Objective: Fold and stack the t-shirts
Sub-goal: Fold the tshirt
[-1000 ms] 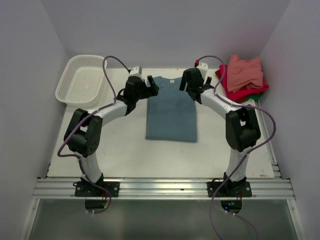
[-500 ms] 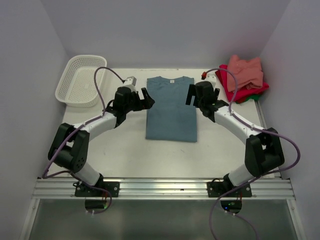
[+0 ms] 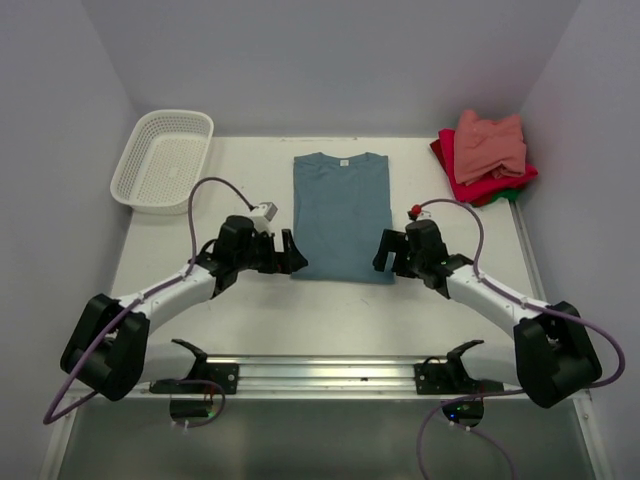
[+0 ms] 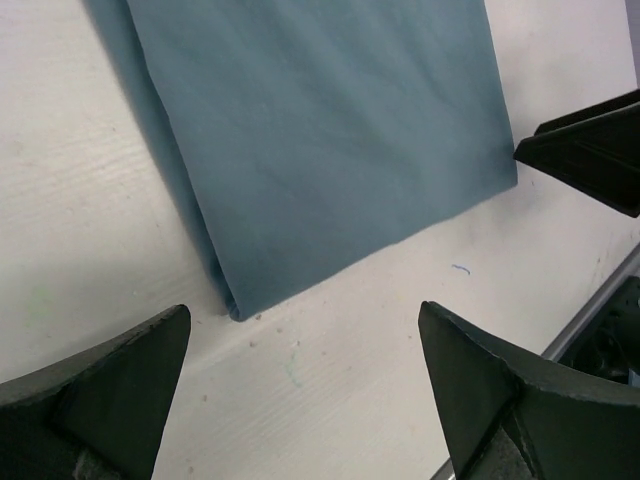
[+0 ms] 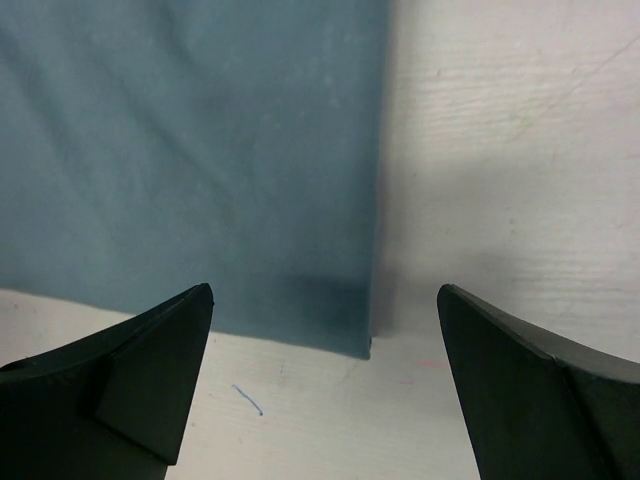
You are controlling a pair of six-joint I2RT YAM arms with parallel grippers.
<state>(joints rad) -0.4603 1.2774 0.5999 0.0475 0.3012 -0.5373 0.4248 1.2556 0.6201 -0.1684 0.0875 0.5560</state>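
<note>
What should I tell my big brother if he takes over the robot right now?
Left gripper: open, empty, by the teal shirt's near left corner.
Right gripper: open, empty, by its near right corner.
Teal shirt: flat mid-table, sleeves already folded in, a long rectangle.
Pile of folded pink, red and green shirts: far right corner.
Left to do: probably fold the teal shirt hem to collar, then stack it on the pile.

Teal shirt [image 4: 330, 130]: running off the top edge in both wrist views.
Green shirt [image 3: 513, 194]: peeking out as a sliver, red shirt [image 3: 480, 188] and pink shirt [image 3: 490, 145] covering the rest.
Collar label [image 3: 343, 161]: showing as a speck, too small to read.
</note>
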